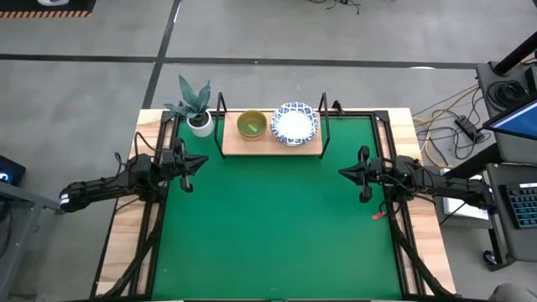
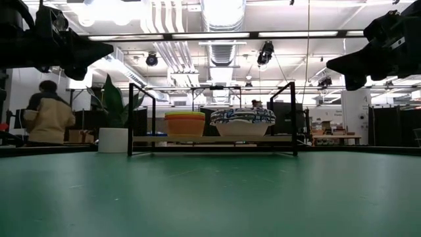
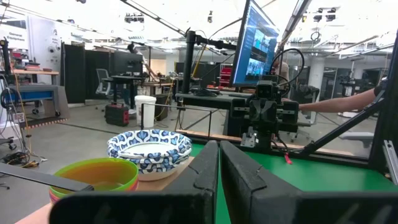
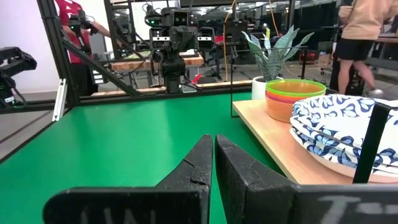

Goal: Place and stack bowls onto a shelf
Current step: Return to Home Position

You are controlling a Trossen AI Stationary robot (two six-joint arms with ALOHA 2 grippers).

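Note:
On the wooden shelf (image 1: 270, 144) at the far edge stand two stacks of bowls. The stack of white bowls with blue patterned rims (image 1: 295, 124) rests on the board's right part. Left of it sits the stack of plain bowls (image 1: 252, 125), a yellow-green one on top. The same stacks show in the low view as patterned bowls (image 2: 243, 122) and plain bowls (image 2: 185, 123). My left gripper (image 1: 204, 158) hovers shut at the mat's left edge. My right gripper (image 1: 341, 172) hovers shut at the right edge. Both are far from the bowls and hold nothing.
A small white pot with a green plant (image 1: 199, 113) stands just left of the shelf. The green mat (image 1: 277, 218) covers the table between the arms. People (image 2: 46, 115) move in the room behind.

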